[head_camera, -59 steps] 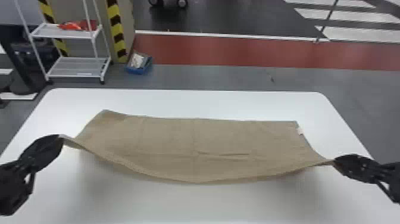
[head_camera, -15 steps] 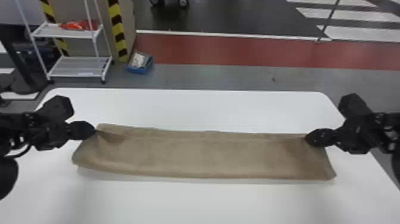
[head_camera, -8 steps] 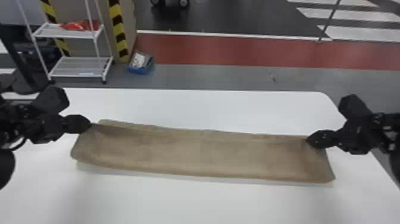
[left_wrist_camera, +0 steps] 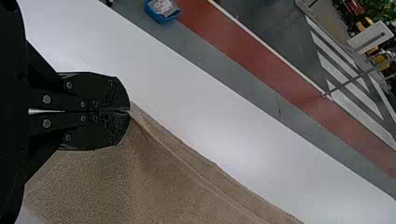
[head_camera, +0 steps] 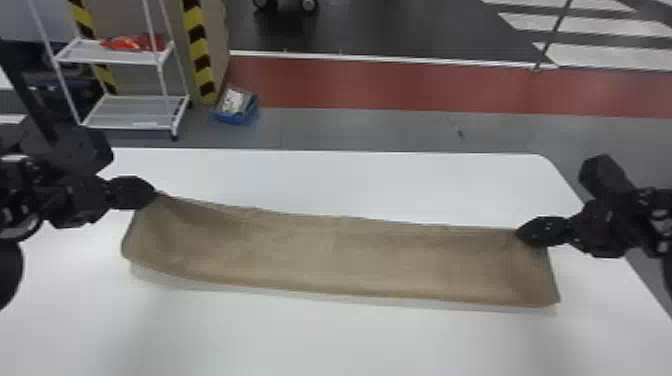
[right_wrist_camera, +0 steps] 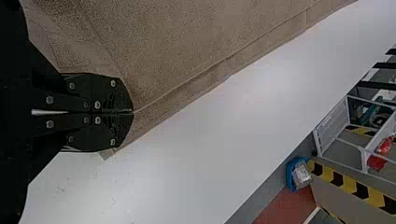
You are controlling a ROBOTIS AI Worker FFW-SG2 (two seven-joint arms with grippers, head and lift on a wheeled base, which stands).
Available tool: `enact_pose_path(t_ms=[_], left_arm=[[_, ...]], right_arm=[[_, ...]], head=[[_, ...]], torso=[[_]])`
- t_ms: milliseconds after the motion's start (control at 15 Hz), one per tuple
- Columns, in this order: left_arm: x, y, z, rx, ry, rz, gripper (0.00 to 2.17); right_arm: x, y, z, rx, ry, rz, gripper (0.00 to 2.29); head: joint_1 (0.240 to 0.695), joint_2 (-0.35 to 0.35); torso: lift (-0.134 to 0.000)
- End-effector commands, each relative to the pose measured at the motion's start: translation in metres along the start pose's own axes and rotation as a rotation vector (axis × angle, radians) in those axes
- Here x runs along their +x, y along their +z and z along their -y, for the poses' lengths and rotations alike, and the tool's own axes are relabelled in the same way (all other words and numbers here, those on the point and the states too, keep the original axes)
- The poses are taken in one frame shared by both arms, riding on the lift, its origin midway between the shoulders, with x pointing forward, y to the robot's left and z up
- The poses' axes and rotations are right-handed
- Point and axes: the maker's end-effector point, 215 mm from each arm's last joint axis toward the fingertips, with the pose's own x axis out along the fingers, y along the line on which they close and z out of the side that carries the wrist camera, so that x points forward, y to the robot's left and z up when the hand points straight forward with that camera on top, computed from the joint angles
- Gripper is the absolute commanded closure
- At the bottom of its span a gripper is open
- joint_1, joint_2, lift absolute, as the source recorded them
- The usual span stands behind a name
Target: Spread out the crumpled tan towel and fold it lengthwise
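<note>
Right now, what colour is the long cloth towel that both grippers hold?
The long cloth towel is plain tan, best seen in the head view.

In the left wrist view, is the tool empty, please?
No, the left tool has its fingers closed on the edge of the tan towel.

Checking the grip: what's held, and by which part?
The tan towel, by its far side: left pincer near the left end, right pincer near the right end.
</note>
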Motion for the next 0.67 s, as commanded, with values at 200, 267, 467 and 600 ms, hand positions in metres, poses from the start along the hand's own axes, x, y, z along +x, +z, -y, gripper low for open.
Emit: enact_pose_path(t_ms=[200,267,467,600], left_arm=[[0.004,0.024,-0.002,-0.007,0.012,0.03,1.64],[0.005,0.028,-0.005,-0.015,0.022,0.037,1.64],[0.003,0.032,-0.02,-0.043,0.052,0.038,1.64],[0.009,0.042,-0.019,-0.032,0.051,0.045,1.64]], right_arm=[[-0.012,0.0,0.011,0.032,-0.028,0.032,2.2],[-0.017,-0.001,0.016,0.043,-0.04,0.043,2.2],[-0.025,0.0,0.023,0.07,-0.056,0.073,2.2],[-0.024,0.0,0.023,0.07,-0.057,0.073,2.2]], head=[[0.695,-0.114],[0.695,-0.117],[0.695,-0.132],[0.695,-0.134]], torso=[[-0.12],[-0.12],[-0.12],[-0.12]])
